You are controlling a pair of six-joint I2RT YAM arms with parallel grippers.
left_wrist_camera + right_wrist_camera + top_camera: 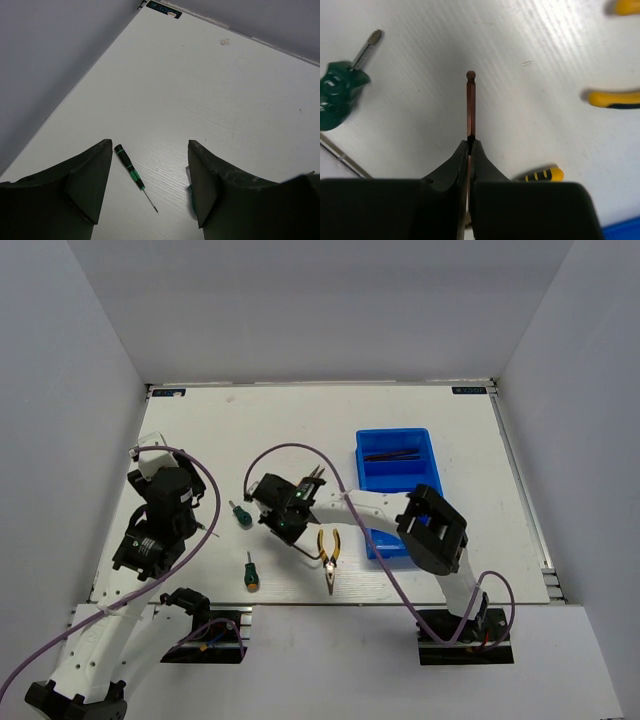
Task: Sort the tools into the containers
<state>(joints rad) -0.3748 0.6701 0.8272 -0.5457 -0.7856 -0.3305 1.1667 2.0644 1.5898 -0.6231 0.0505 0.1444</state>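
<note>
My right gripper (pixel 470 143) is shut on a dark hex key (pixel 470 105), whose ball end sticks out past the fingertips above the table. In the top view this arm reaches left, between the blue tray (pixel 432 465) and a green-handled screwdriver (pixel 241 513). A second one, near the front, shows in the right wrist view (pixel 340 86). Dark hex keys (pixel 390 454) lie in the tray's far compartment. Yellow-handled pliers (pixel 329 558) and that second green screwdriver (pixel 250 573) lie near the front. My left gripper (pixel 149 142) is open over a thin green-banded screwdriver (pixel 129 170).
White walls close in the table on three sides. The right arm's purple cable (pixel 300 450) loops over the middle. The pliers' handles (pixel 612 97) and a yellow-and-black striped handle end (pixel 540 175) lie to the right of the held hex key.
</note>
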